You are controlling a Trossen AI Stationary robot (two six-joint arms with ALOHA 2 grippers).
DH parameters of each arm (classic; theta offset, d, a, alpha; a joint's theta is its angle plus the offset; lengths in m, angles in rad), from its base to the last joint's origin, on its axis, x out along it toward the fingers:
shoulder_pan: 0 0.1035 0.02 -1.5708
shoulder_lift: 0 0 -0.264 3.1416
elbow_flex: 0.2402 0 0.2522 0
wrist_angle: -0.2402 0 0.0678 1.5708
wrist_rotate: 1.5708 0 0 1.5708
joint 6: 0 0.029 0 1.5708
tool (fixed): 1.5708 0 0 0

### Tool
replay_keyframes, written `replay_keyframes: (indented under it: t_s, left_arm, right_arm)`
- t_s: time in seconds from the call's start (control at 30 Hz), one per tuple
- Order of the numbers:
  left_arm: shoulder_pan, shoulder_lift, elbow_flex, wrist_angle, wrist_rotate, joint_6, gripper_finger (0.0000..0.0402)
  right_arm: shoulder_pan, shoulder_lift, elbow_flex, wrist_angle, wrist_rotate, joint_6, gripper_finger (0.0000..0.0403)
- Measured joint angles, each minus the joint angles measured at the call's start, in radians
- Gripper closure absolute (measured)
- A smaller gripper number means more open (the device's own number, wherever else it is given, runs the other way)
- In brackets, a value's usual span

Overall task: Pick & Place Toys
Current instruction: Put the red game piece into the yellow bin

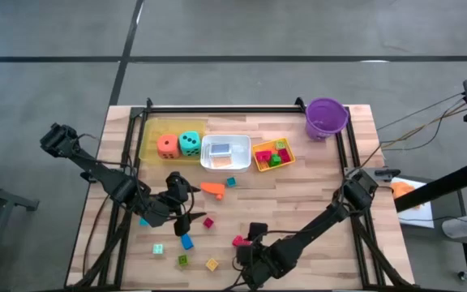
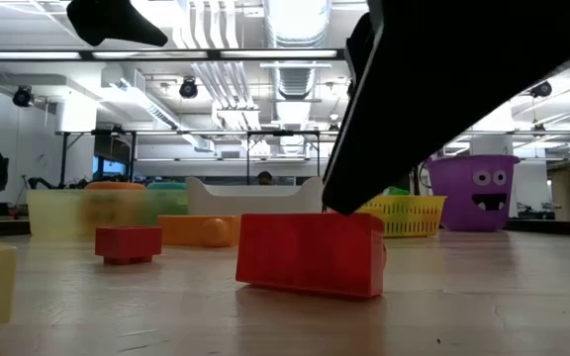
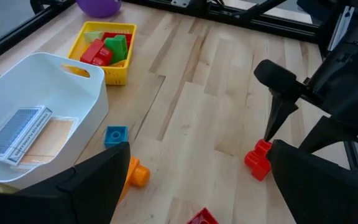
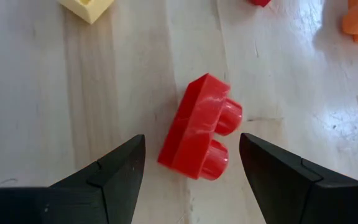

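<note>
A red two-stud block [image 4: 197, 127] lies on its side on the wooden table, near the front edge [image 1: 237, 241]. My right gripper [image 4: 191, 171] stands open over it, slanting down, one finger on each side of the block and apart from it. My left gripper [image 3: 204, 180] hovers open above the table's left middle [image 1: 177, 196], with nothing between its fingers. An orange piece [image 3: 132, 173] and a small blue block [image 3: 115, 135] lie just beyond it. An orange die [image 1: 167, 145] and a teal die [image 1: 190, 143] sit in the yellow tray [image 1: 148, 139]. Cards [image 3: 18, 132] lie in the white tray [image 3: 73, 68].
A yellow basket [image 1: 259, 160] of red and green blocks stands right of the white tray. The purple bucket [image 1: 327, 118] is at the far right. Several loose blocks [image 1: 186, 241] are scattered over the near left. Black frame rails [image 1: 217, 109] run along the table's edges.
</note>
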Motion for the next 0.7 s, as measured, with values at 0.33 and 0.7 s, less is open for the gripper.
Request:
replay_keyframes:
  t_s: [0.33, 0.7]
  left_arm:
    - [0.000, 0.000, 0.000, -0.001, 0.000, -0.003, 0.0022]
    - [0.000, 0.000, 0.000, -0.001, 0.000, -0.011, 0.0022]
  right_arm:
    - [-0.035, 0.004, -0.011, 0.002, -0.008, -0.030, 0.0145]
    - [-0.036, 0.006, -0.049, -0.001, -0.035, -0.027, 0.0145]
